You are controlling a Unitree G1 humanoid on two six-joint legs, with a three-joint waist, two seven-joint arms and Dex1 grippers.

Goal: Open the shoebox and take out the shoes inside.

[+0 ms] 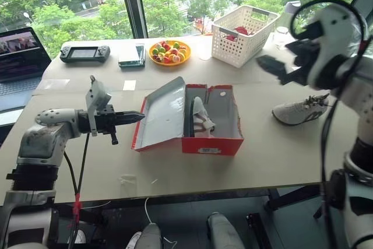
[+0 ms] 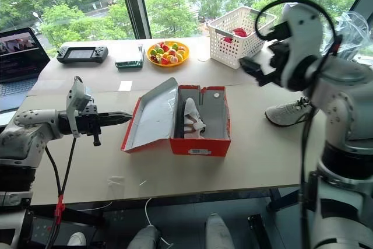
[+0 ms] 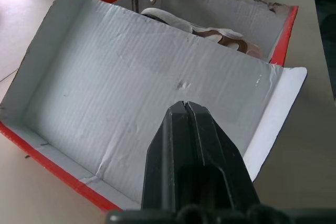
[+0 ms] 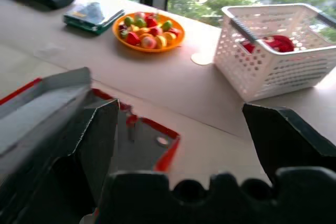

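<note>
Shoebox [image 1: 205,144] sits open in the middle of the table [image 1: 280,155], red on the outside and grey-white inside. Its lid [image 1: 160,112] is flipped back toward the robot's left and leans up at a slant, with the grey inside facing up. One shoe [image 1: 201,118] is in the box, a pale sneaker lying on its side against the wall next to the lid. The other shoe [image 1: 300,111] is out of the box. It sits on the table off to the right, well apart from the box, with its laces up. The left gripper [image 1: 139,116] is shut tight, its two black fingers pressed together into one point. That point is right at the outer edge of the lid, but I cannot tell if it touches. In the left wrist view the shut fingers [image 3: 191,145] aim at the grey inside of the lid. The right gripper [image 2: 252,68] is up in the air above the table, to the right of the box and above the loose shoe. Its fingers [image 4: 286,137] are spread wide and hold nothing. At the back of the table stand a white basket [image 1: 245,34] with something red in it, an orange plate of fruit [image 1: 169,52], a game console [image 1: 84,53] and a laptop [image 1: 20,53].
</note>
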